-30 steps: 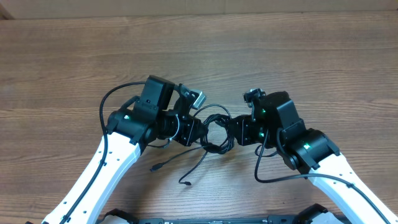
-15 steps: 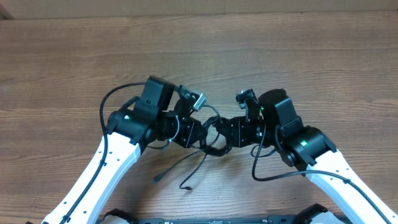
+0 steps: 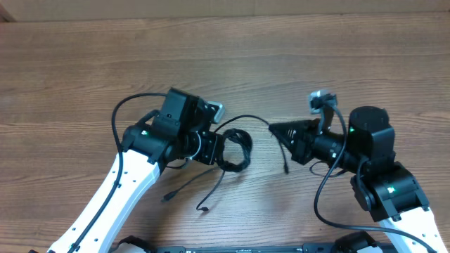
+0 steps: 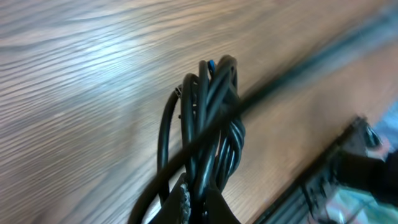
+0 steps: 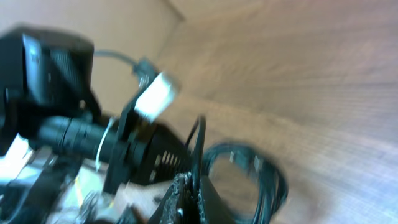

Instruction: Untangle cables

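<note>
I have my left gripper (image 3: 223, 145) clenched on the coiled bundle of black cables (image 3: 239, 150), which hangs just right of that gripper over the wooden table (image 3: 295, 63). Two loose ends (image 3: 202, 209) trail below it. Further right of the left gripper, my right gripper (image 3: 275, 128) pinches a single strand (image 3: 246, 118) running across from the bundle.

Both arms angle inward, left tool (image 3: 225, 145) and right tool (image 3: 275, 128) clamped shut, tips apart.

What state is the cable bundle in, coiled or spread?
Mostly coiled: the cable bundle loops tightly at the left gripper; one strand reaches the right gripper.
</note>
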`<control>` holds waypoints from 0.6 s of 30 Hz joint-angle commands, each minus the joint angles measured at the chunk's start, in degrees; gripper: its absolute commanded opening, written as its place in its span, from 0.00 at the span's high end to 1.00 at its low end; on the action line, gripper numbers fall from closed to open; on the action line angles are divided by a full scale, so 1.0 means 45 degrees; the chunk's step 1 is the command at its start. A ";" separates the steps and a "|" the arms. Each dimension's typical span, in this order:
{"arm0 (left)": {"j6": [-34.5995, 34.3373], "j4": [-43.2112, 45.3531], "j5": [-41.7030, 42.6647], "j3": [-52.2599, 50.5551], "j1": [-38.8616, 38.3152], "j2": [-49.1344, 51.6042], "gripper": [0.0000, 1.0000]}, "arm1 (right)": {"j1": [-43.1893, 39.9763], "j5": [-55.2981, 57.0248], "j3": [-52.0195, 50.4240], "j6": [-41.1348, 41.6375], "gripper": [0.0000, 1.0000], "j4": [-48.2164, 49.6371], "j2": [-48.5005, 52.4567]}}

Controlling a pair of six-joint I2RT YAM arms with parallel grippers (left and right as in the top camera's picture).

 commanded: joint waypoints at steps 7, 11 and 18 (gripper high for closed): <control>0.4192 0.0087 0.3988 -0.0019 -0.1214 -0.0083 0.96 | -0.0223 0.4396 0.0253 -0.1647 0.96 -0.0199 0.0971; 0.4425 0.0617 0.4177 -0.0019 -0.1443 -0.0083 0.96 | -0.0223 0.4172 0.0257 -0.1350 0.51 -0.0855 0.1836; 0.1904 0.1792 0.2506 -0.0019 -0.1394 -0.0083 0.96 | -0.0223 0.4143 0.0257 -0.0607 0.06 -0.2535 0.2079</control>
